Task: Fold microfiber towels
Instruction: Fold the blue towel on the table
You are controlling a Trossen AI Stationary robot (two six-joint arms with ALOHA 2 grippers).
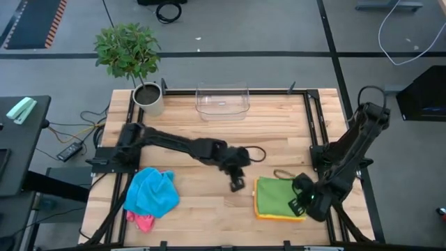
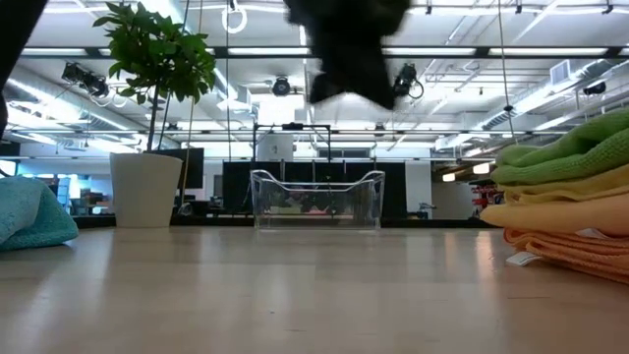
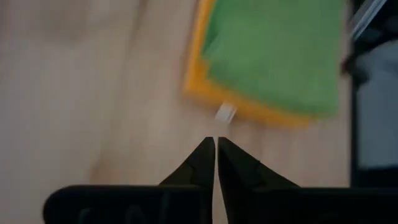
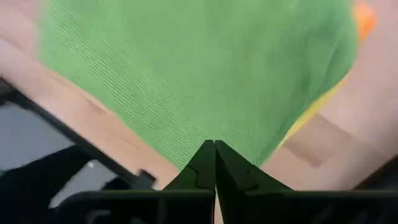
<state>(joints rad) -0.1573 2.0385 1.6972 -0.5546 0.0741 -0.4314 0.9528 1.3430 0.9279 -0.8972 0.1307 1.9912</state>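
Two piles of towels are seen on the wooden surface (image 1: 209, 174). A neat stack (image 1: 279, 198) is found near the right front, with a green towel (image 4: 199, 68) on top, a yellow towel (image 2: 560, 211) under it and an orange towel (image 2: 575, 251) at the bottom. A small white tag (image 3: 225, 113) is seen at the stack's edge, but no writing can be read on it. A loose blue towel (image 1: 152, 192) is heaped at the left front, and a pink towel (image 1: 143, 222) is tucked under its front edge. The left gripper (image 1: 237, 184) is held above the bare wood just beside the stack's left edge, with its fingers pressed together and nothing in them. The right gripper (image 1: 295, 206) is placed at the stack's right edge, over the green towel, and its fingers are closed tight and empty too. A clear plastic bin (image 1: 222, 101) and a potted plant (image 1: 132, 59) are set at the back of the surface.
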